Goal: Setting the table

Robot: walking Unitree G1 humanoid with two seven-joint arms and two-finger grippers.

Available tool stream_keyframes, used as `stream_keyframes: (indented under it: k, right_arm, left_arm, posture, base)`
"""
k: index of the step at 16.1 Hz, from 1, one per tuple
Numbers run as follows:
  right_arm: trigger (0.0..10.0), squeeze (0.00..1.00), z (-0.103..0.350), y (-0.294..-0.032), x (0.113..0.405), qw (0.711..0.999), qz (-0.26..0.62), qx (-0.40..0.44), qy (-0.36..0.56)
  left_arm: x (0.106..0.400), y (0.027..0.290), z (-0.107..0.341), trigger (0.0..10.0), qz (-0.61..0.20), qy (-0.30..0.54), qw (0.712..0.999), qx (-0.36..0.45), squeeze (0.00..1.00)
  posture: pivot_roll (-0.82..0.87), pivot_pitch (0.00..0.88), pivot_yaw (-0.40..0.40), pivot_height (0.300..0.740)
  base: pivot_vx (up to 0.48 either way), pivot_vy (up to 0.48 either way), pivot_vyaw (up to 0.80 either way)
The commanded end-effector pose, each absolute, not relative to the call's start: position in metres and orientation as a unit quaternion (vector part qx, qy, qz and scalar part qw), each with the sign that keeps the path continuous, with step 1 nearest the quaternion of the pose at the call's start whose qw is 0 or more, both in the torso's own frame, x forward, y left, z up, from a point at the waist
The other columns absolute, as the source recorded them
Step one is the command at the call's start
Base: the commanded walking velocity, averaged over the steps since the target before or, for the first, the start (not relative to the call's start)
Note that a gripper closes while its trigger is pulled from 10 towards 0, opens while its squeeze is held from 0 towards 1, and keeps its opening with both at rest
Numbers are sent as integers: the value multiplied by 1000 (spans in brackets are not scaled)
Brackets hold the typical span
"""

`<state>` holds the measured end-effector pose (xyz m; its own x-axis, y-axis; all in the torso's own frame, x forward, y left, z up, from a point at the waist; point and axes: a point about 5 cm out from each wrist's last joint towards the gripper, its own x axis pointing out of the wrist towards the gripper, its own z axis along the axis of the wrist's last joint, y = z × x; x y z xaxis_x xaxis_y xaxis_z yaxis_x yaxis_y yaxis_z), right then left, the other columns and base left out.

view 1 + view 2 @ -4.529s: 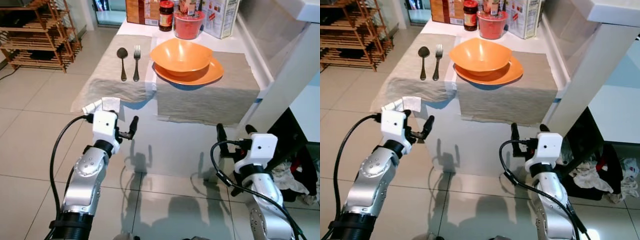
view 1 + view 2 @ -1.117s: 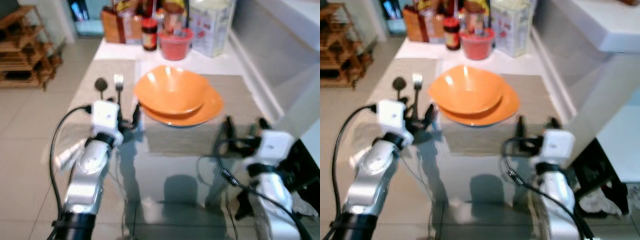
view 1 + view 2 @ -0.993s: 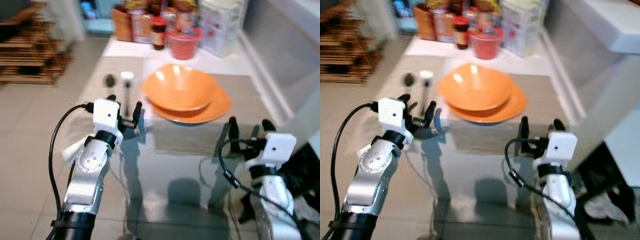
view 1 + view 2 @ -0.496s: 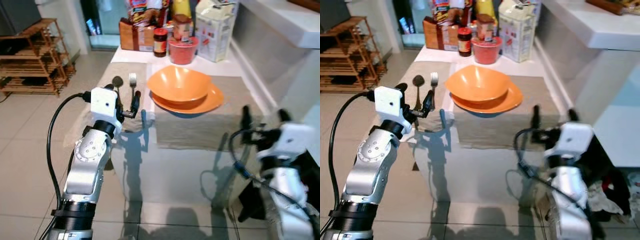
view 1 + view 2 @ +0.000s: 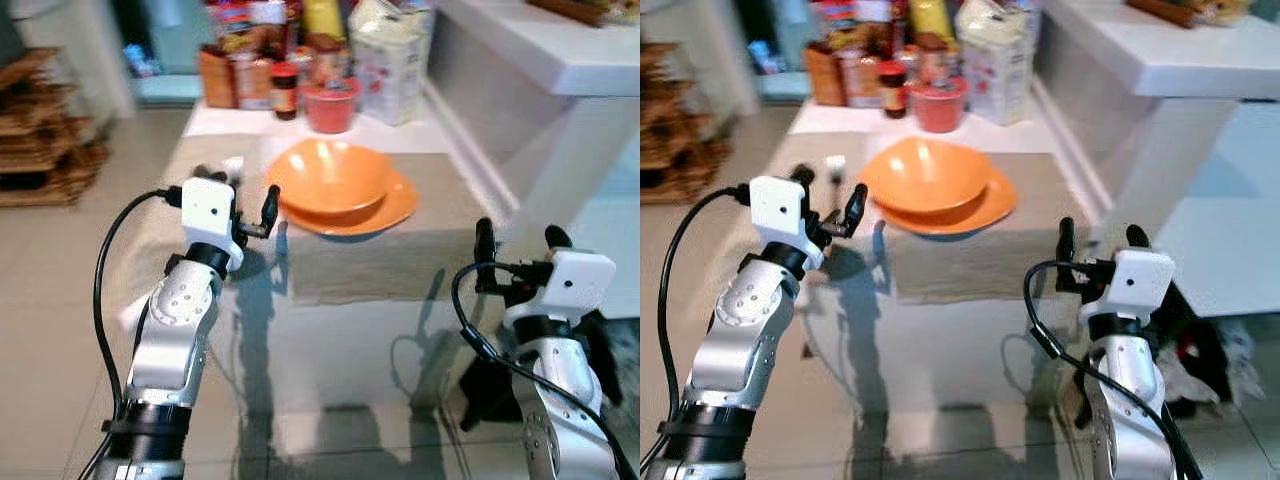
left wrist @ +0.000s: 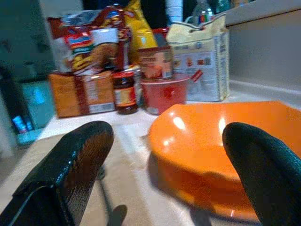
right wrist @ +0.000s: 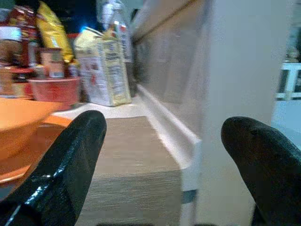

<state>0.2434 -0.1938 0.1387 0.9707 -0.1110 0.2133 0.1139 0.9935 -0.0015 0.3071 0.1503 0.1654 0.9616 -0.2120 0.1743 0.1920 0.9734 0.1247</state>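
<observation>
Presently, table [image 5: 330, 315]: partly set. Placemat [image 5: 440, 255] laid; orange plate [image 5: 400, 208] on it, orange bowl [image 5: 330, 185] nested on the plate. Second placemat [image 5: 790, 170] to the robot's left, carrying fork [image 5: 834, 166] and spoon [image 5: 803, 176], both blurred and partly behind the arm. Jars, red container [image 5: 330, 105] and food packets [image 6: 94, 52] stand at the far end, unsorted.

Judged remaining: bowl and plate probably need separating or placing, cutlery possibly moving beside the plate.

Left gripper [image 5: 245, 205]: fingers spread wide, holding nothing, raised over the left placemat just beside the bowl's rim, cutlery directly behind it.

Right gripper [image 5: 515, 245]: fingers spread, empty, near the table's right front corner, well apart from the plate.
</observation>
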Motion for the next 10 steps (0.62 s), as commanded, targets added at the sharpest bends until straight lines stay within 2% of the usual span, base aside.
stream_keyframes:
  k: [1,4,6,7,10]
  right_arm:
    - [10000,0,141,-195,246,992,-56,-12,-110]
    - [10000,0,142,-192,248,992,-53,-12,-113]
    - [10000,0,142,-191,248,992,-54,-10,-110]
    - [10000,0,141,-190,248,992,-53,-11,-110]
    - [10000,0,138,-188,246,994,-46,-10,-103]
  left_arm:
    - [310,150,172,10000,-94,-108,988,54,0]
    - [309,149,174,10000,-93,-111,988,52,0]
    - [307,146,176,10000,-100,-117,987,52,0]
    - [306,145,178,10000,-101,-124,985,58,0]
    - [303,143,178,10000,-97,-119,987,50,0]
  posture:
    - [22,0,24,740]
    - [24,0,23,740]
    - [26,0,22,740]
    - [29,0,22,740]
    - [32,0,19,740]
  base:
    - [428,0,0]
    - [430,0,0]
    - [428,0,-800]
    - [428,0,0]
    - [0,0,0]
